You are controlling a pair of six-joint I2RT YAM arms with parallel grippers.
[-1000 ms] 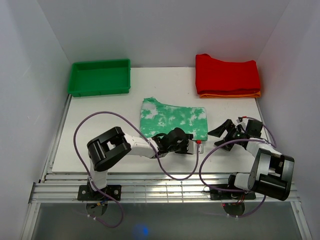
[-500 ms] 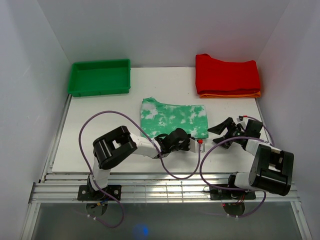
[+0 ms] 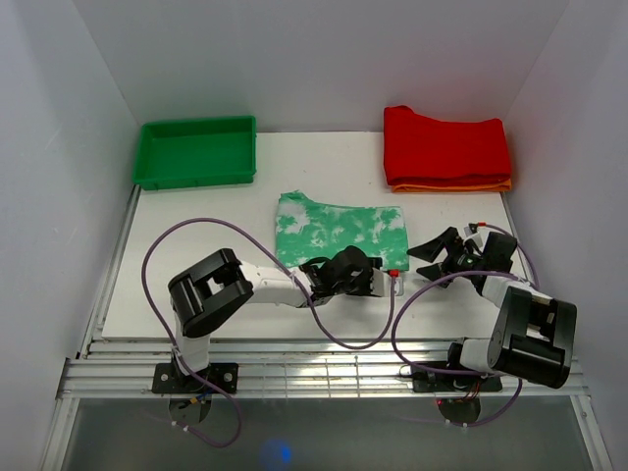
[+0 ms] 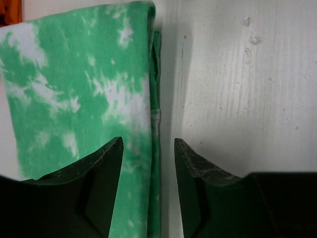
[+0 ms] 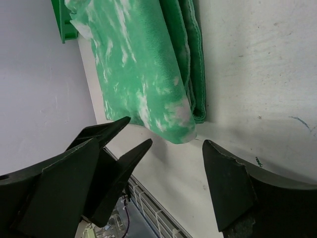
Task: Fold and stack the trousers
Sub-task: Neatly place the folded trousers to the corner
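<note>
We judge the folding largely done: the trousers [image 3: 341, 231] lie mid-table as a compact layered rectangle, well apart from the red folded garment [image 3: 446, 145] at the far right (an orange one [image 3: 451, 185] shows beneath it). The step in hand is the pickup for stacking. The left gripper [image 4: 148, 148] is spread, its jaws straddling the trousers' near right edge without clamping. The right gripper [image 3: 422, 263] is likewise released, just beside that corner, holding nothing. Next, the left jaws should take in every layer, then clench; a missed lower layer would likely let the fold open.
</note>
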